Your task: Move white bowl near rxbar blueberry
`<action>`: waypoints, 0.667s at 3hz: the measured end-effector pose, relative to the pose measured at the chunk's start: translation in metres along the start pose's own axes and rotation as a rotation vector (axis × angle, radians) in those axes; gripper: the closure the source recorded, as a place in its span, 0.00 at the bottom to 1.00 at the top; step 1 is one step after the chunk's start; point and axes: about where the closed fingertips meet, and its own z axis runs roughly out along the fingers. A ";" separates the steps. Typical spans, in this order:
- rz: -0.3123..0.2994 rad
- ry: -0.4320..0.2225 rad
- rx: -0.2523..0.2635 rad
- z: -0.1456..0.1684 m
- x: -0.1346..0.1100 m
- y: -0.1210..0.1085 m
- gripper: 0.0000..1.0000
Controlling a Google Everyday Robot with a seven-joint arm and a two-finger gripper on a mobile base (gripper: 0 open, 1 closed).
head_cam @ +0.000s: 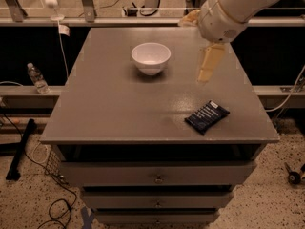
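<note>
White bowl (151, 57) is seen upright on the far half of the table (109, 109), a little left of the middle, with nothing in it that can be made out. The rxbar blueberry (207, 116) is laid flat and slanted near the front right corner, well apart from the bowl and close to the front edge. The end effector (208, 62) is held above the table to the right of the bowl, roughly between bowl and bar but nearer the back, hung from the pale arm (238, 4) that enters from the upper right. It is fully released; nothing is seen to be carried in it, and the bowl is not touched. The task is judged to be at its approach, with the grasp not yet made.

Several failures can be foreseen. The glossy, tapering wall could be squeezed out of a grip set too low or too lightly, and the bowl could be dropped or tipped. If the rim is struck from the side on descent, the bowl could be pushed toward the left edge. At placement, the bar could be nudged off the nearby front edge if the bowl is set down on or against it.
</note>
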 end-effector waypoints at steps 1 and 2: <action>-0.041 -0.067 -0.006 0.049 -0.011 -0.038 0.00; -0.041 -0.067 -0.006 0.049 -0.011 -0.038 0.00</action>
